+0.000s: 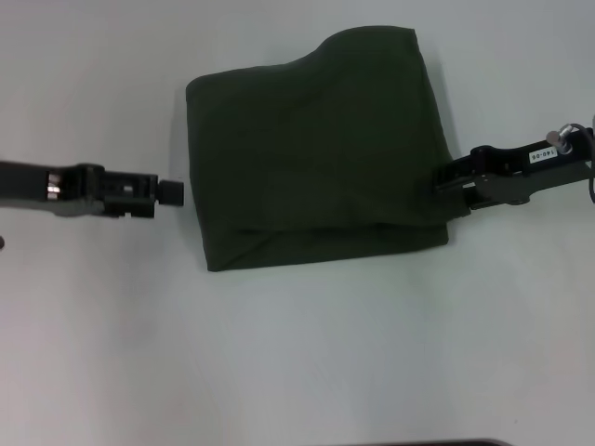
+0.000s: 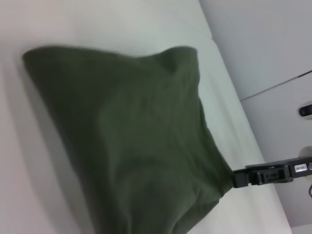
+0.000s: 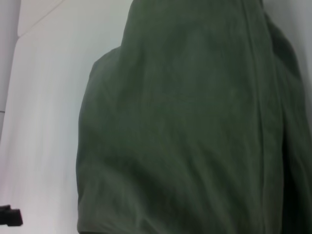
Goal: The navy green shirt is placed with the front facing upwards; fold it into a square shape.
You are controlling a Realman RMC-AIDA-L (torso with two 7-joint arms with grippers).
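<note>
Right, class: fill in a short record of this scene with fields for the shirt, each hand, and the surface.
shirt: the navy green shirt lies folded into a rough square, lettering hidden, far edge bulging up
left hand: the left hand sits beside the shirt's left edge, apart from the cloth
right hand: the right hand is at the shirt's right edge, touching the fabric
surface: white table
fold state: near edge shows stacked layers

A plain white worktop (image 1: 297,353) fills the scene under even light — beyond its edge, a pale grey wall (image 2: 263,39)
</note>
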